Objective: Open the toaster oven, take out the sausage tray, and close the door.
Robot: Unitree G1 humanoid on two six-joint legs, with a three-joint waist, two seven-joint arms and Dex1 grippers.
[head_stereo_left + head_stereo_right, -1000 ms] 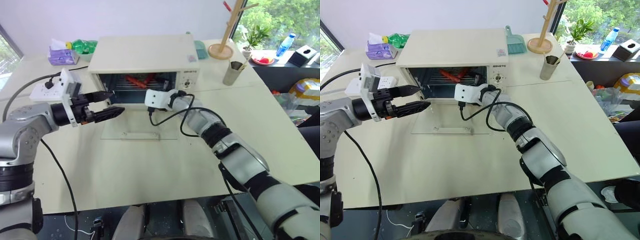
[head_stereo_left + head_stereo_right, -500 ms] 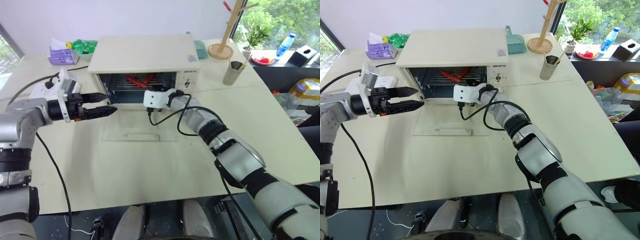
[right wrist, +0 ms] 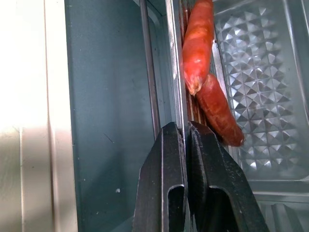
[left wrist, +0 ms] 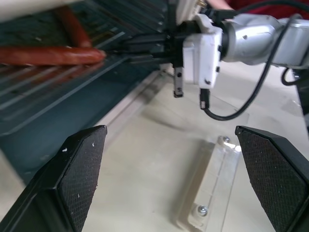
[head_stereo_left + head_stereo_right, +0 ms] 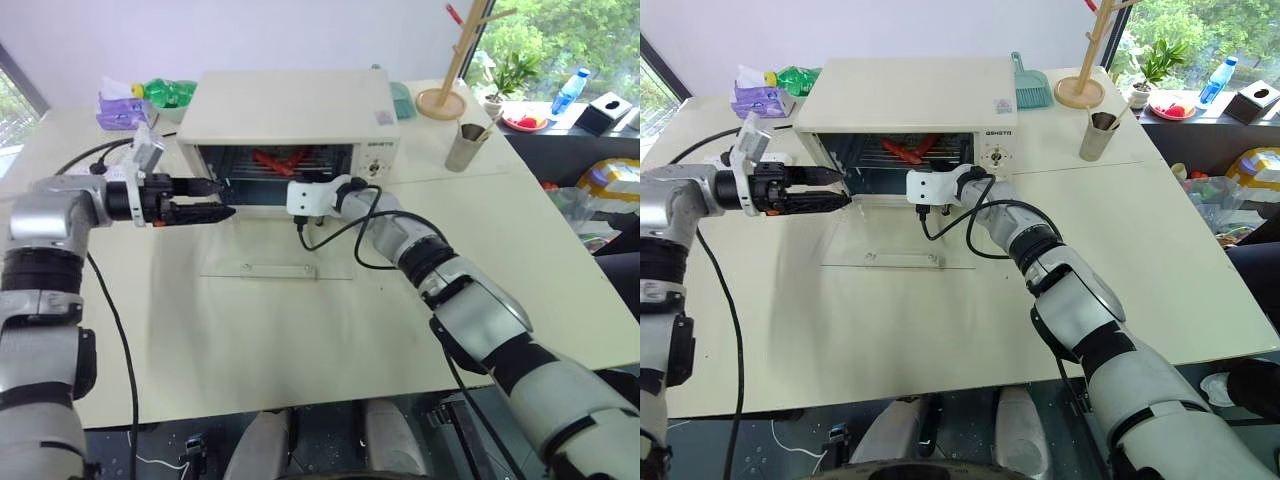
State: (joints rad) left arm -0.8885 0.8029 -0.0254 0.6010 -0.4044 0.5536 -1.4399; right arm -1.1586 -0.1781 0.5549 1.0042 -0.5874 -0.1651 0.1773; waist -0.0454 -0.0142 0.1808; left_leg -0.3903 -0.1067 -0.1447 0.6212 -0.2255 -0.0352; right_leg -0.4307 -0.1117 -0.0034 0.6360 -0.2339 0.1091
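On table (image 5: 300, 330) — right pincer (image 3: 186, 133) clamps sausage tray (image 3: 251, 72) rim.

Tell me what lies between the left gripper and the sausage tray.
Nothing: left gripper faces the sausage tray across bare oven floor and table, in the left wrist view.

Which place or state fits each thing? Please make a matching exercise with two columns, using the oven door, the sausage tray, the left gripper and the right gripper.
1. door
2. sausage tray
3. left gripper
4. right gripper

a. shut on the tray's rim
b. open, at the left end of the oven's mouth
c. lying open, flat on the table
d. inside the oven

Pairs: 1-c, 2-d, 3-b, 4-a
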